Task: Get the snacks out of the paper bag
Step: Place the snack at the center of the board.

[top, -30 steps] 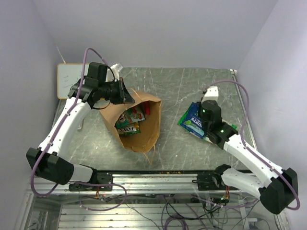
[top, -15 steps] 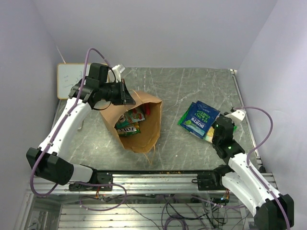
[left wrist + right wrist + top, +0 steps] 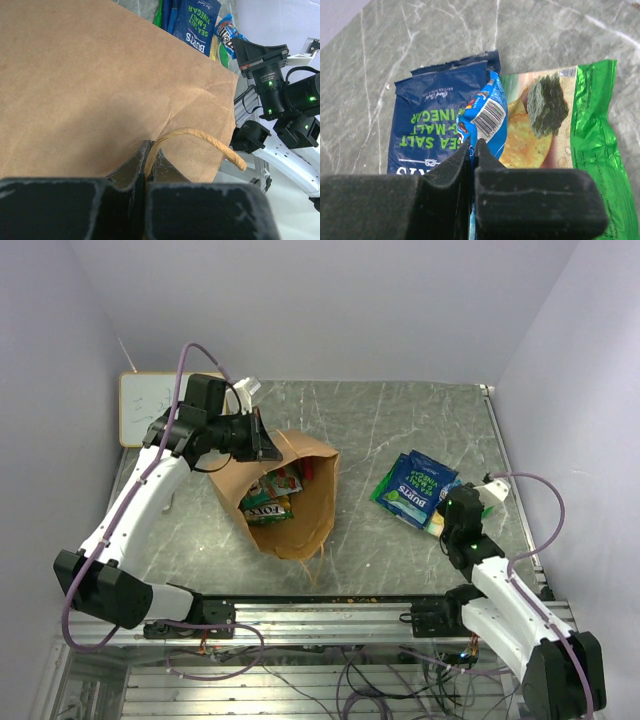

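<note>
The brown paper bag point(image 3: 312, 508) stands upright, mouth facing up and open; it fills the left wrist view point(image 3: 100, 75). My left gripper point(image 3: 262, 443) is shut on its twisted paper handle point(image 3: 210, 139) at the bag's rim. Green and red snacks point(image 3: 270, 495) lie inside. To the right, a dark blue packet point(image 3: 418, 485) and a green packet point(image 3: 590, 135) lie on the table. My right gripper point(image 3: 447, 512) is shut on a small light-blue packet point(image 3: 487, 112) with a barcode, just over those two.
A small whiteboard point(image 3: 145, 408) leans at the back left corner. The table's right rail point(image 3: 510, 490) runs close beside the right arm. Grey marbled tabletop point(image 3: 370, 430) lies between the bag and the packets.
My right arm has drawn back toward the near right, uncovering the dark blue packet, and now sits at the packets' near edge. The left arm and the bag stay put.
</note>
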